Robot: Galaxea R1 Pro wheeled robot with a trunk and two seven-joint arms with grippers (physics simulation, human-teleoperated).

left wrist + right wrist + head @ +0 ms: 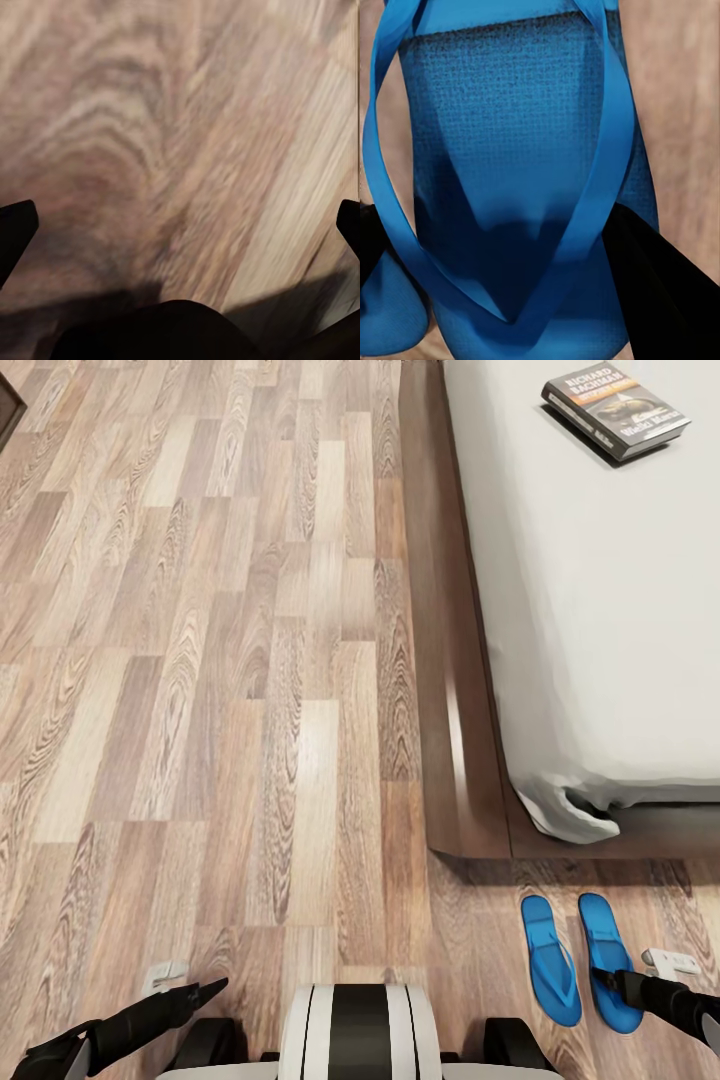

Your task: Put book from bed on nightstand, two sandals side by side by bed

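Your right gripper (606, 980) straddles the right flip-flop (608, 950), fingers spread; its long axis points toward the bed (470, 760). Left gripper (200, 992) spread, idle.

I am working in a bedroom: wood-plank floor (200, 660), low dark-framed bed (455, 740) with pale mattress (600, 610), sandals (550, 960) at its foot.

The floor (200, 660) is matt wood plank with strong grain, and the bed (455, 700) frame is darker, glossier wood under a smooth pale cloth mattress (600, 610). The blue sandal (510, 150) has a finely textured, rubbery footbed and smooth straps; the book (615, 412) has a slick paper cover.
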